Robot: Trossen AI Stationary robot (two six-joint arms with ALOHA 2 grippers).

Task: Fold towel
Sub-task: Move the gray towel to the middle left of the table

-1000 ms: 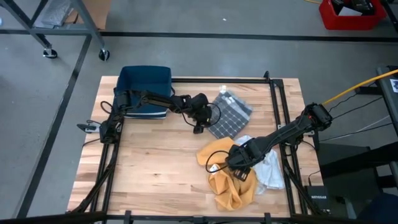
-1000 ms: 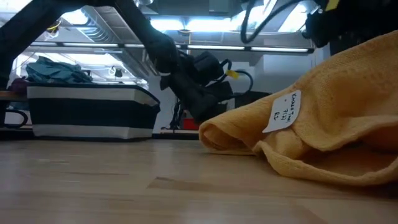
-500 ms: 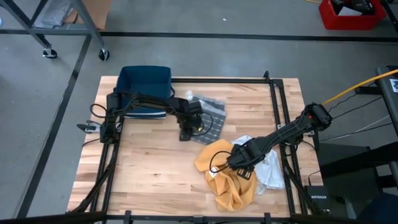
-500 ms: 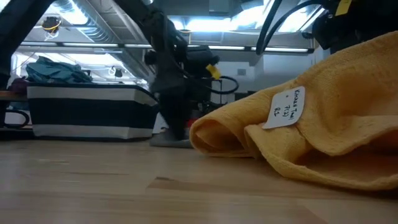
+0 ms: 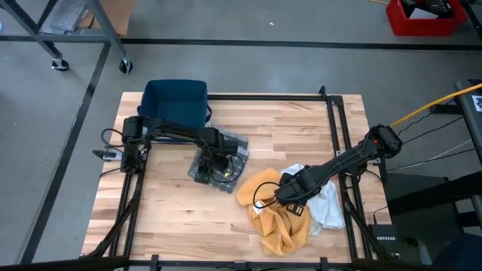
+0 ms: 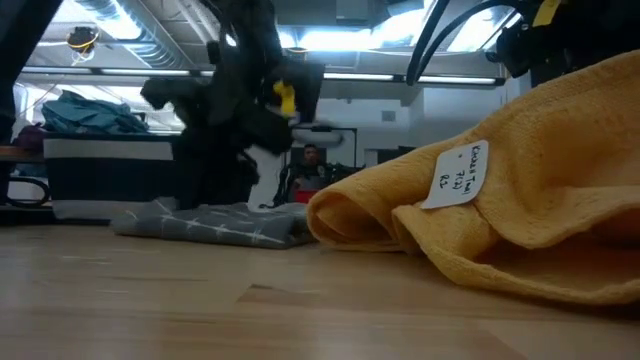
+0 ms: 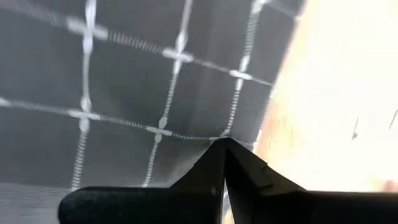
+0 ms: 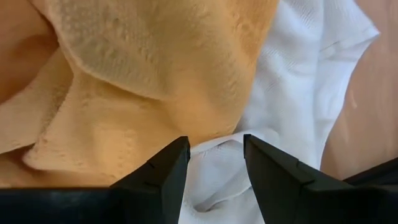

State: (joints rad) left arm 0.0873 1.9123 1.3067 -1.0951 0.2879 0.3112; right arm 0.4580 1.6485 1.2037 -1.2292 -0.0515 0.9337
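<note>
The left gripper reaches low over the table's middle, fingers pinched together. The right gripper hovers near the table's right edge, fingers parted.

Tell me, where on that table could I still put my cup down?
Bare wood lies along the near left part of the table, in front of the grey checked towel, and at the far right past the blue bin. The near right is crowded: the yellow towel and a white cloth lie heaped there.
</note>
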